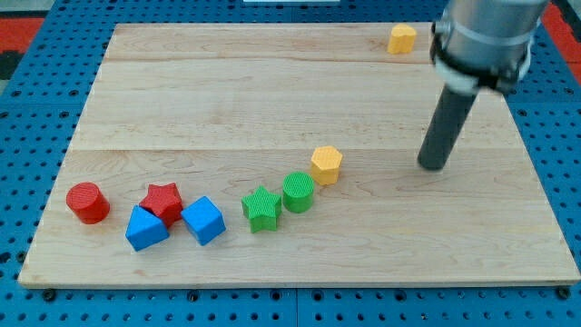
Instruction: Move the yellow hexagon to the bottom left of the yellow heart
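Note:
The yellow hexagon [327,164] lies near the board's middle, just up and right of the green cylinder [298,192]. The yellow heart [402,38] sits far off, at the board's top edge toward the view's right. My tip [433,166] rests on the board to the right of the yellow hexagon, with a clear gap between them, and well below the yellow heart. The arm's grey body hides the board's top right corner.
A green star [261,208] lies left of the green cylinder. Further left are two blue blocks [203,220] [145,228], a red star [162,200] and a red cylinder [88,202]. The wooden board [227,100] lies on a blue pegboard.

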You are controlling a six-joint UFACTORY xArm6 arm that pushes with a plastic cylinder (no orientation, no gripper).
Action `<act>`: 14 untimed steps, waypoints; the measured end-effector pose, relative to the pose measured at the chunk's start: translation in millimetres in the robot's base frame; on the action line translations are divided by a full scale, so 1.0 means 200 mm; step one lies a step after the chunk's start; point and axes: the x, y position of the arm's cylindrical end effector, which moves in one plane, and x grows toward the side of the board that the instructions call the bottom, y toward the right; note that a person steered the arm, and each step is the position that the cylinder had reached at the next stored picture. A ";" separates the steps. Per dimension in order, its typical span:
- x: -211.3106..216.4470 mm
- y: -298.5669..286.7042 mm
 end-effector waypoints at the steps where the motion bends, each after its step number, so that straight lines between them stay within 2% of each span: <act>1: -0.03 -0.30; 2: -0.04 -0.40; 3: 0.03 -0.47; 5: -0.25 -0.66; 6: -0.11 -0.70; 7: -0.29 -0.93; 8: -0.55 -0.93; 9: -0.49 -0.92; 10: -0.21 -0.98; 12: -0.68 -0.63; 13: -0.51 -0.60; 14: -0.52 -0.42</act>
